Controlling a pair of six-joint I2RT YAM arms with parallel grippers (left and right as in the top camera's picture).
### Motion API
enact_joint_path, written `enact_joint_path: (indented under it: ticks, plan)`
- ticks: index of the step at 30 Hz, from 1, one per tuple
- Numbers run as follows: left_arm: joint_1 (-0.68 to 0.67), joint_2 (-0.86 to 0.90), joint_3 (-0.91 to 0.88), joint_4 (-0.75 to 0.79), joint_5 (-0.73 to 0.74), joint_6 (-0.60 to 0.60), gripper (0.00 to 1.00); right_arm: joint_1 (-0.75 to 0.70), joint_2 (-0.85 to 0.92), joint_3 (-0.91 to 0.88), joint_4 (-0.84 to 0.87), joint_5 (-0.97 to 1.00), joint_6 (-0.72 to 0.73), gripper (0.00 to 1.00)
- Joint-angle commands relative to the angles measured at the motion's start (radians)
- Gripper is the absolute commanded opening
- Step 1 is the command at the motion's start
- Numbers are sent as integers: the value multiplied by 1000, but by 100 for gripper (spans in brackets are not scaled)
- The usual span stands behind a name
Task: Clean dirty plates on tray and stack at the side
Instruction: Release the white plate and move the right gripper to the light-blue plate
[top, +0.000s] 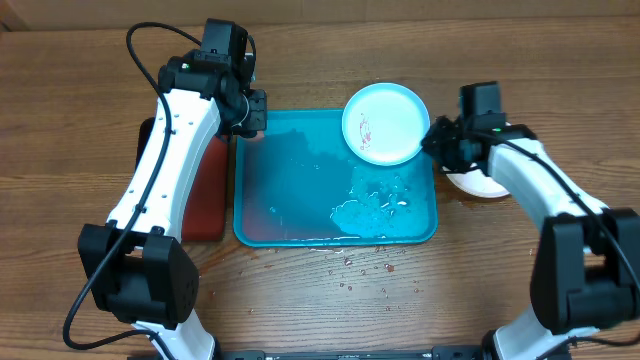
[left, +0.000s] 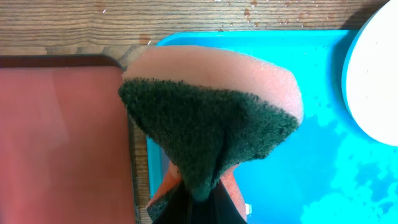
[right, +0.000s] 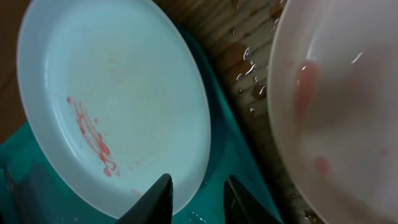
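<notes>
Wood table (top: 80, 60): blue plate (top: 386, 122) on tray (top: 290, 200) corner, beside R end effector (top: 432, 140).

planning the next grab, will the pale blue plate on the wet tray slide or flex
Probably slippery: the pale blue round plastic plate sits on the wet turquoise rectangular plastic tray. Likely light and stiff, judging by its thin shallow rim. It overlaps the tray's corner, so pushing may tip it.

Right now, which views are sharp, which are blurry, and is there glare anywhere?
Overhead: evenly lit and sharp except for the blurred right gripper, pale glints on the wet tray. Left wrist: the sponge is crisp; the pale blue plate at right is washed out. Right wrist: soft overall, the white plate blurred with small highlights, the red smear readable.
</notes>
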Motion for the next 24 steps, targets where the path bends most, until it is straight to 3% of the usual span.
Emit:
enact_joint_path:
  ticks: [1,15,24]
  plan:
    - [1,14,-5,4,8,-9,4,37,38,19,21,40,68,28]
    - [1,16,-5,4,11,-26,4,89,120,19,49,90,81,20]
    - [1,16,-5,5,8,-43,4,157,132,19,-38,-139,74,4]
